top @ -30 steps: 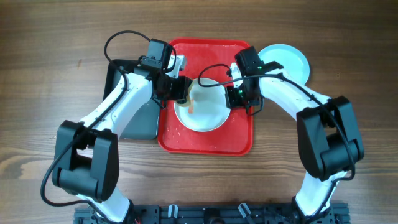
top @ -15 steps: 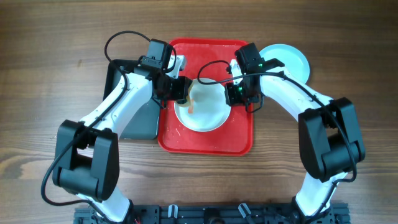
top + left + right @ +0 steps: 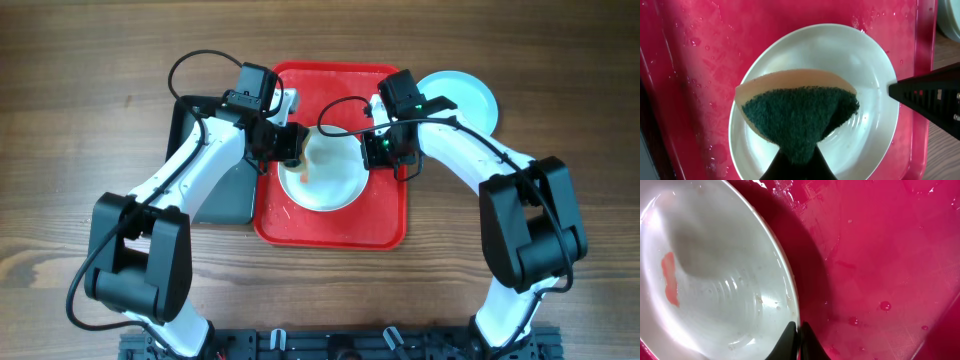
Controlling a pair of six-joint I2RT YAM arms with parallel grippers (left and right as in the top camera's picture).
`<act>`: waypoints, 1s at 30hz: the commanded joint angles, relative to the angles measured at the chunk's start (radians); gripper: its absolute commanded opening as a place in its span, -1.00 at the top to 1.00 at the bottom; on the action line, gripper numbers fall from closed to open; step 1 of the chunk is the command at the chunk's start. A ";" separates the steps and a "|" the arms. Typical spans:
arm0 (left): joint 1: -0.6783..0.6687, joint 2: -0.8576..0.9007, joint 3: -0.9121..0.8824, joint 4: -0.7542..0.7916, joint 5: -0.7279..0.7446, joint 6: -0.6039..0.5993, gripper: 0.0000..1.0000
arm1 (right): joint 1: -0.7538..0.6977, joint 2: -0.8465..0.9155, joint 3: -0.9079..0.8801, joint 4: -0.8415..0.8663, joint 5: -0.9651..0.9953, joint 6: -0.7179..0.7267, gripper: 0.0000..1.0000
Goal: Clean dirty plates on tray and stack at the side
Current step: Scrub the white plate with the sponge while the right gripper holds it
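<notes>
While the left gripper (image 3: 291, 150) stays out of the plate's centre, its jaws are clamped on a sponge (image 3: 799, 112), green scouring face towards the wrist camera and the tan foam edge beyond it. The sponge hangs over the far-left part of the white plate (image 3: 325, 185); whether it touches the surface I cannot tell. That plate lies on the red tray (image 3: 340, 228), about midway between its far and near edges and closer to the left edge. The right gripper (image 3: 796, 341) is closed tight on the plate's right rim, fingertips pinched together with the rim between them. A dark shadow under that rim suggests the plate may be tipped up slightly on this side. An orange-red smear (image 3: 670, 280) marks the plate's inside, and water drops (image 3: 885, 305) dot the tray. A pale blue plate (image 3: 465, 95) sits on the table just off the tray's far right corner. A black tray (image 3: 222, 195) lies beside the red tray's left edge.
</notes>
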State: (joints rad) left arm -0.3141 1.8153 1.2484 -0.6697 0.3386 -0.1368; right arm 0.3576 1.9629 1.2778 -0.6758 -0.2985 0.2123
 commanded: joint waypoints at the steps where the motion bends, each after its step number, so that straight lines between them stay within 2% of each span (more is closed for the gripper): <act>1: -0.005 0.008 0.012 -0.020 0.001 -0.006 0.92 | 0.004 -0.024 -0.006 -0.001 -0.013 0.007 0.91; 6: -0.005 0.010 0.012 -0.029 -0.003 -0.007 0.92 | 0.004 -0.024 -0.006 0.001 -0.013 0.010 0.92; 9: -0.009 0.014 0.008 -0.028 -0.077 -0.084 0.92 | 0.004 -0.024 -0.006 0.002 -0.012 0.027 0.91; 13: -0.038 0.014 -0.025 0.001 -0.084 -0.092 0.92 | 0.004 -0.024 -0.008 0.002 -0.012 0.027 0.91; 17: -0.072 0.014 -0.071 0.048 -0.177 -0.174 0.92 | 0.004 -0.024 -0.008 0.002 -0.012 0.027 0.91; 20: -0.081 0.014 -0.096 0.082 -0.180 -0.209 0.92 | 0.004 -0.024 -0.008 0.002 -0.012 0.027 0.91; 30: -0.082 0.027 -0.106 0.095 -0.180 -0.216 0.92 | 0.004 -0.024 -0.008 0.005 -0.012 0.027 0.92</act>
State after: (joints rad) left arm -0.3927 1.8168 1.1507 -0.5819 0.1715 -0.3363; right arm 0.3576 1.9629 1.2778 -0.6754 -0.2985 0.2310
